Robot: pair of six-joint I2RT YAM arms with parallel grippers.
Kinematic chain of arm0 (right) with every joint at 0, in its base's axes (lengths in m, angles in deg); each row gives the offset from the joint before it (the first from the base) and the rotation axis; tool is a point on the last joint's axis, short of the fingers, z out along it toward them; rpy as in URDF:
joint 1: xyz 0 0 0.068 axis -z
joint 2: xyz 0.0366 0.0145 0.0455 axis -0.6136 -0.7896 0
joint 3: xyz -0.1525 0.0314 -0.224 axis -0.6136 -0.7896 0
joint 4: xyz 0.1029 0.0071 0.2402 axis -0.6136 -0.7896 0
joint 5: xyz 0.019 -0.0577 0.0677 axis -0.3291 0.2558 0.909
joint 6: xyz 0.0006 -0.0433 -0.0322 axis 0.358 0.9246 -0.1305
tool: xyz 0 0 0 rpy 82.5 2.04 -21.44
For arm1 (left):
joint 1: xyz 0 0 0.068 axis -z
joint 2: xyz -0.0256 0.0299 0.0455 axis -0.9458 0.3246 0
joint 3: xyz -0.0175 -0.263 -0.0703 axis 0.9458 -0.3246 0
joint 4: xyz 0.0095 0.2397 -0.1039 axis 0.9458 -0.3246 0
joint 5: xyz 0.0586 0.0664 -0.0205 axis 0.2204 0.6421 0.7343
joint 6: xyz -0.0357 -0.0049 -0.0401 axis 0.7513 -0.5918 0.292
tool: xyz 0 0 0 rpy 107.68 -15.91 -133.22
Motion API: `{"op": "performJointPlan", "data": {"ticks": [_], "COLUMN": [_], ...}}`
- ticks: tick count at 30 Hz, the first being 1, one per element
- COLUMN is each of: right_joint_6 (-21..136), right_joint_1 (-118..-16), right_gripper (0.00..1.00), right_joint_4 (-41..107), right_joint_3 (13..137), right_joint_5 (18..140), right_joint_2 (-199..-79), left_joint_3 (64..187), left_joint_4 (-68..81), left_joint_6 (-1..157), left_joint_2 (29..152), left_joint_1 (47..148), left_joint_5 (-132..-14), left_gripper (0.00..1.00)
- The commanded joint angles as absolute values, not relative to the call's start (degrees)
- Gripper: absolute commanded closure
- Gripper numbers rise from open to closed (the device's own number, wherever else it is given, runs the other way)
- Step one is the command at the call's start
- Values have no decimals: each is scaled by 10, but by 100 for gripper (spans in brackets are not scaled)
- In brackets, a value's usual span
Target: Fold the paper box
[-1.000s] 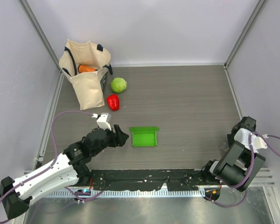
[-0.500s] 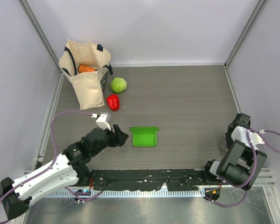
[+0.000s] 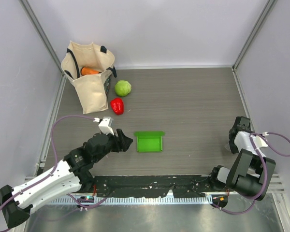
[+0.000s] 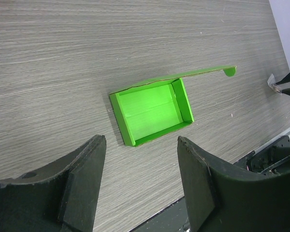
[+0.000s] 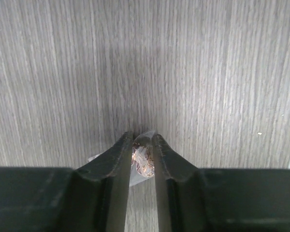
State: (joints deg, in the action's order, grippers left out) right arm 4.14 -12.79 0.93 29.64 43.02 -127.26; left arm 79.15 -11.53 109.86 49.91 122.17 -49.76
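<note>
Paper box (image 3: 149,143) lies on the worktop (image 3: 193,106), in the near middle part, and it is already formed into a shallow tray with four low walls. Only its lid flap (image 4: 203,72) is not closed; it rises from the far long edge and has a small round tab at one end.

The left gripper (image 3: 127,140) is just beside the box, on the box's left, and it points toward it. Its fingers (image 4: 82,179) are spread wide and hold nothing. In the left wrist view the tray sits directly ahead, between the lines of the two fingers but apart from them, not touching. The long side of the box and the hinge of the flap run left to right in the top view, so the gripper meets the box at its short end.

The right gripper (image 5: 143,140) is well apart, near the right edge of the worktop. Its fingers are closing on a small clear scrap (image 5: 144,159), so this arm is occupied.

In my judgement the left arm is the one to finish the fold, because it is nearer and free. The flap must go down toward the robot, over the tray. For this the gripper should come to the far edge. A straight advance would only push the light tray to the right.
</note>
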Motion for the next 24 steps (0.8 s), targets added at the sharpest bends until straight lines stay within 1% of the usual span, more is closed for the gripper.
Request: {"op": "performJointPlan", "data": {"ticks": [1, 2, 3, 5, 6, 8, 9, 13, 14, 15, 17, 18, 20, 21, 23, 24], "right_joint_6": [-1, -1, 1, 6, 10, 24, 29, 67, 101, 114, 156, 176, 205, 238, 256, 279], "right_joint_1": [-152, -154, -156, -164, -168, -185, -193, -267, -283, -326, -374, -438, -508, -584, -673, -755], "right_gripper": [74, 75, 81, 85, 91, 94, 98, 99, 99, 99, 99, 99, 99, 99, 99, 99], "right_joint_4": [13, 13, 12, 1, -1, -14, -16, 10, 25, 37, 67, 80, 117, 136, 189, 207], "right_joint_3": [265, 265, 267, 277, 281, 300, 307, 337, 343, 346, 365, 372, 392, 395, 399, 400], "right_joint_5": [482, 479, 475, 463, 458, 447, 445, 455, 480, 488, 503, 513, 513, 513, 494, 493], "right_joint_2": [-1272, -1258, -1251, -1238, -1221, -1207, -1191, -1157, -1153, -1149, -1145, -1143, -1130, -1122, -1100, -1097], "left_joint_3": [812, 813, 815, 816, 816, 817, 817, 815, 815, 815, 812, 811, 804, 800, 789, 783], "left_joint_4": [-106, -105, -105, -105, -104, -105, -105, -113, -112, -112, -115, -116, -120, -120, -118, -119], "left_joint_6": [1091, 1091, 1091, 1090, 1090, 1091, 1092, 1098, 1099, 1101, 1107, 1109, 1121, 1124, 1134, 1142], "left_joint_2": [494, 494, 495, 498, 499, 497, 496, 487, 485, 481, 480, 478, 474, 472, 469, 469], "left_joint_1": [1219, 1219, 1219, 1219, 1219, 1219, 1219, 1218, 1219, 1219, 1219, 1219, 1219, 1219, 1219, 1218], "left_joint_5": [-493, -493, -493, -492, -493, -489, -487, -462, -458, -450, -440, -431, -419, -414, -410, -408], "left_gripper": [36, 36, 36, 36, 36, 36, 36, 36, 36, 36, 37, 37, 37, 37, 37, 37]}}
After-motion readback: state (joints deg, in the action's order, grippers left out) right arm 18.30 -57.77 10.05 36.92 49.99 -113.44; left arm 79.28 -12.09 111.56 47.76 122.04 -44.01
